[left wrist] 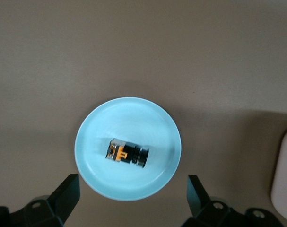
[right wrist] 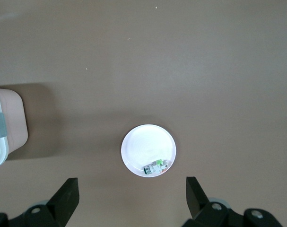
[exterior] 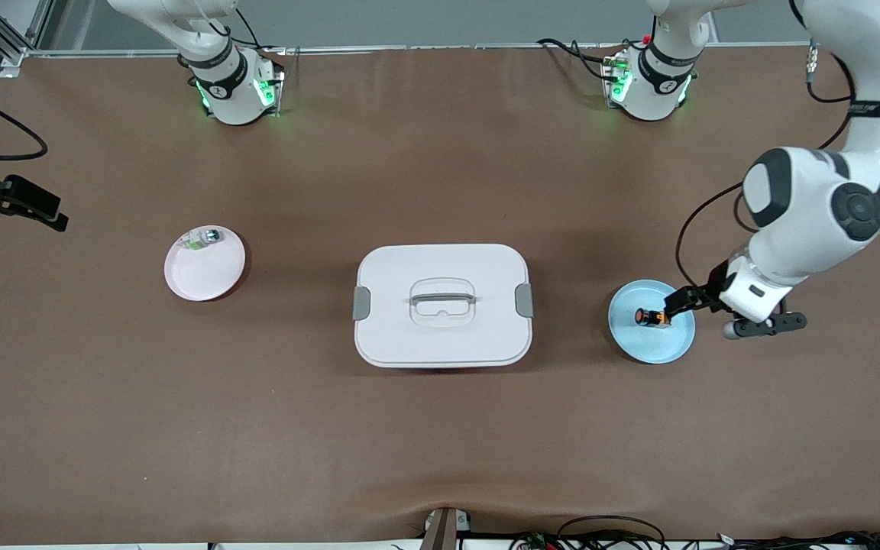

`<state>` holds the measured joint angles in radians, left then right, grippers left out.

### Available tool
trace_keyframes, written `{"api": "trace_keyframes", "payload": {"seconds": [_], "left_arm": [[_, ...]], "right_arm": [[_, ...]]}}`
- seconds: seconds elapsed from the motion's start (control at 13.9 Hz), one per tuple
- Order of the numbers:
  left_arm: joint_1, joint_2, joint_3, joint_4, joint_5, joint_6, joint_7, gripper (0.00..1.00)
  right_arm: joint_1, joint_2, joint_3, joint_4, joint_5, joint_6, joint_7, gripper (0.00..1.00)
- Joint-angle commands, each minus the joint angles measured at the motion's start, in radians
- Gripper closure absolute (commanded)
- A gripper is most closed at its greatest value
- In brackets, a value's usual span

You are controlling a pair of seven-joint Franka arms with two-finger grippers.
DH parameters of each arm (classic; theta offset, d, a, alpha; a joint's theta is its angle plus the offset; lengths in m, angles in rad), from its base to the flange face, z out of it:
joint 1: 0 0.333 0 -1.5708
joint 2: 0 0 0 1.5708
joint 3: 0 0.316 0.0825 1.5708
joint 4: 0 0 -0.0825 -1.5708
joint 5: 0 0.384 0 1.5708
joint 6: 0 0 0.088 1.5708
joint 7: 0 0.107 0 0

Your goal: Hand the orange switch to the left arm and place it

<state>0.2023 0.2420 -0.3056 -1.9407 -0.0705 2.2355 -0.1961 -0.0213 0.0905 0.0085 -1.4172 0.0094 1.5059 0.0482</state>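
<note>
The white left arm bends down from its base, its black two-finger left tool [left wrist: 131, 198] spread wide; the right arm's black right tool [right wrist: 131, 198] hangs high, fingers equally parted.

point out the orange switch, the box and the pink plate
orange switch [left wrist: 127, 153]: left wrist view, middle of its body
box [exterior: 442, 336]: front view, flat lid below the handle
pink plate [exterior: 199, 276]: front view, bare middle

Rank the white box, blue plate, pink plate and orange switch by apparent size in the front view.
1. White box
2. Blue plate and pink plate: look alike, not ranked
3. Orange switch
</note>
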Motion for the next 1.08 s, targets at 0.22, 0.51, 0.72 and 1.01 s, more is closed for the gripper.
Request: {"api": "trace_keyframes", "payload": {"seconds": [0.22, 0.51, 0.72, 1.01], "left_arm": [[0.028, -0.038, 0.01, 0.265, 0.072, -0.365, 0.007, 0.0], [0.065, -0.116, 0.005, 0.264, 0.074, -0.372, 0.02, 0.0], [0.065, -0.138, 0.0, 0.262, 0.074, -0.385, 0.018, 0.0], [0.039, -0.133, 0.011, 0.269, 0.074, -0.385, 0.018, 0.0]], "right_arm": [[0.008, -0.008, -0.002, 0.006, -0.013, -0.001, -0.005, 0.0], [0.003, -0.008, -0.005, 0.006, -0.003, 0.0, -0.002, 0.0], [0.006, -0.008, -0.004, 0.006, -0.006, 0.0, -0.002, 0.0], [0.008, -0.008, -0.004, 0.006, -0.011, 0.0, -0.002, 0.0]]}}
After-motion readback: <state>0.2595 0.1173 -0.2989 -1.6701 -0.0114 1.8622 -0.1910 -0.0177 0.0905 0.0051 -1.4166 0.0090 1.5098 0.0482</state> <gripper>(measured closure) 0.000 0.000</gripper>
